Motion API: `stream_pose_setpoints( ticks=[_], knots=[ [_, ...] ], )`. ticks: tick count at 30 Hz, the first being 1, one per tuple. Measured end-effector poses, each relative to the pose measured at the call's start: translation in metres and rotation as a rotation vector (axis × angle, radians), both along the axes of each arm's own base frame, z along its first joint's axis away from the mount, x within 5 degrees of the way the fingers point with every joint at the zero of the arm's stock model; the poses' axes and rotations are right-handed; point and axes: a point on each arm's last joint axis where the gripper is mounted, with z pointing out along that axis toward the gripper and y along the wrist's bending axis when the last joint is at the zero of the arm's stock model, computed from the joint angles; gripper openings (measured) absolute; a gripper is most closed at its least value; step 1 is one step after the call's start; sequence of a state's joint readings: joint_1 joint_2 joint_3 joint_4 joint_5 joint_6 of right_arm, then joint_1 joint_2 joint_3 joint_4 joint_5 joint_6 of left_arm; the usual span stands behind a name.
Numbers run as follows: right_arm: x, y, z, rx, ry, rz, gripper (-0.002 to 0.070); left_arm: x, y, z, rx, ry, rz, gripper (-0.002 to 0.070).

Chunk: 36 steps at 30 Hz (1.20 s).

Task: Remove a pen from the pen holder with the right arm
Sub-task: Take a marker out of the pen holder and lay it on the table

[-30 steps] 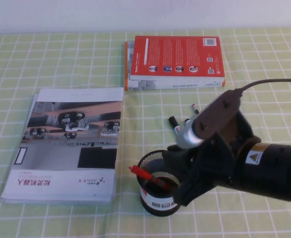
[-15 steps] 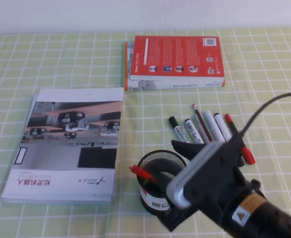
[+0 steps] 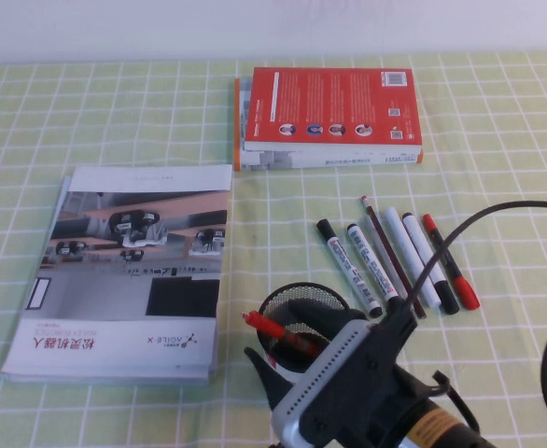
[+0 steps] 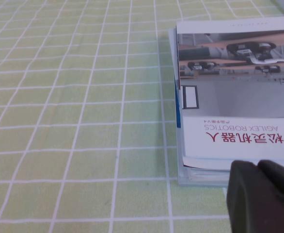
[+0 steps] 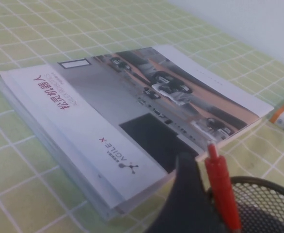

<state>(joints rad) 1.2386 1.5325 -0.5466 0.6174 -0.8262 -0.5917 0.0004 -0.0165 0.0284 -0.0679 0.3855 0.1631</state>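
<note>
Right gripper [image 3: 328, 331] hangs over the pen holder [image 3: 297, 301], fingers spread either side of it (a red pen [image 3: 275, 330] leans inside). Left gripper [image 4: 262, 191], fingertips together, sits well apart from the holder, by the magazine [image 4: 239, 97].

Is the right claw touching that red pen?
Cannot tell. Right wrist view: right gripper finger sits beside the red pen at the pen holder, no clear gap. Left gripper hangs by the booklet.

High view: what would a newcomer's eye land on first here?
The right gripper, open at the table's near edge over a black mesh pen holder with a red pen in it. Loose pens lie in a row beyond, near a red book; the left gripper hovers by the magazine.
</note>
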Motion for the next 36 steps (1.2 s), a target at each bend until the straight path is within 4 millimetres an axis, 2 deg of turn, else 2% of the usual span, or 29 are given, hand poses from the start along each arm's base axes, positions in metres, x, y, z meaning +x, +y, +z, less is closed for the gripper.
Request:
stream_pose_setpoints(
  ticks=[8,14,21,31,36],
  knots=[
    [0.007,0.017,0.0,0.015,-0.02,-0.007,0.0407,0.0,0.0,0.0,0.0,0.0,0.0,-0.0005],
    [0.012,0.027,-0.011,0.007,-0.032,-0.031,0.0407,0.0,0.0,0.0,0.0,0.0,0.0,-0.0005],
    [0.021,0.031,-0.017,0.03,-0.025,-0.112,0.0403,0.0,0.0,0.0,0.0,0.0,0.0,-0.0005],
    [0.024,0.032,-0.018,0.028,-0.025,-0.125,0.0403,0.0,0.0,0.0,0.0,0.0,0.0,-0.0005],
    [0.025,0.033,-0.026,0.005,-0.018,-0.127,0.0402,0.0,0.0,0.0,0.0,0.0,0.0,-0.0005]
  ],
)
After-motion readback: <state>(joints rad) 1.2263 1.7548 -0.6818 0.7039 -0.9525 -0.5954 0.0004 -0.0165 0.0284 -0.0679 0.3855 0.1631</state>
